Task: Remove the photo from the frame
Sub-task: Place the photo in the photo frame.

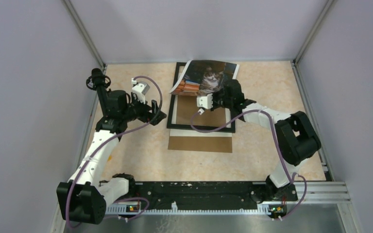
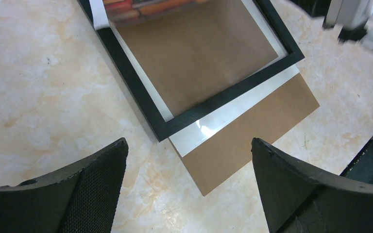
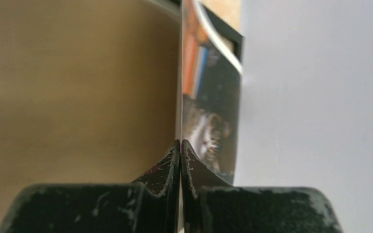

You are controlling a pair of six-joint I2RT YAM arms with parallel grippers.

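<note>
Marbled beige bench (image 1: pixel 141 155) carries the frame (image 1: pixel 199 129); right end effector (image 3: pixel 180 143) pinches the photo (image 1: pixel 209 77) raised above it, left end effector (image 1: pixel 161 115) spread wide, holding nothing.

Count of things: one of each flat thing, two of each robot part.

One desk (image 1: pixel 141 145). One photo (image 1: pixel 209 77), one frame (image 1: pixel 171 109) with a black border, one brown board (image 1: pixel 200 144) and one white sheet (image 2: pixel 233 110), so four flat things in total. Two arms (image 1: pixel 99 145), and two hands with them, namely the left hand (image 2: pixel 189 143) and the right hand (image 3: pixel 180 145). Two fingers (image 2: pixel 92 189) on each hand, four altogether. Two purple cables (image 1: pixel 85 165), one along each arm. Only one picture of a cat, on the one photo.
</note>
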